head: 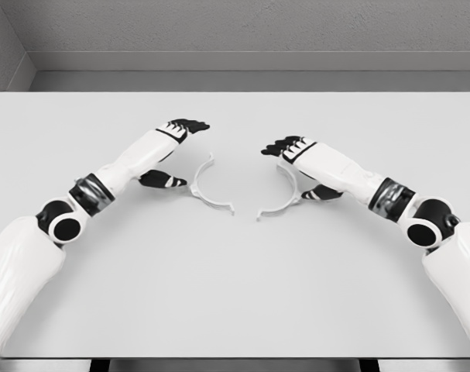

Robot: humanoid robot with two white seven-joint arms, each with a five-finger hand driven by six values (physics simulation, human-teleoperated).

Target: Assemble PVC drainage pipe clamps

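Grey walls and a pale grey surface (pixel 235 294) frame the scene, and both arms are seen reaching in over it. Starting at the left hand (pixel 173 151): it is held wide, dark fingers (pixel 190 124) stretched out above and the thumb (pixel 162 180) set low, nothing gripped between them. Just to its right, the left clamp half (pixel 209 188) lies flat, a thin white arc whose back bulges toward that hand and whose hollow is turned to the middle of the surface. Whether the thumb is touching the arc cannot be told; it is at least right beside it.

Over to the right hand (pixel 300 167): the same picture in mirror, fingers (pixel 281 146) spread, thumb (pixel 321 193) low, nothing held. The right clamp half (pixel 283 194) sits just inside it, hollow facing left.

So the two arcs are seen hollow to hollow, lower tips near each other but apart, upper tips farther apart. Each half is nearest its own hand, and each lies inward of that hand. By judgement, the halves are to be closed on and brought together along the line between the hands. Thin rims lying flat may well slide away rather than be pinched.
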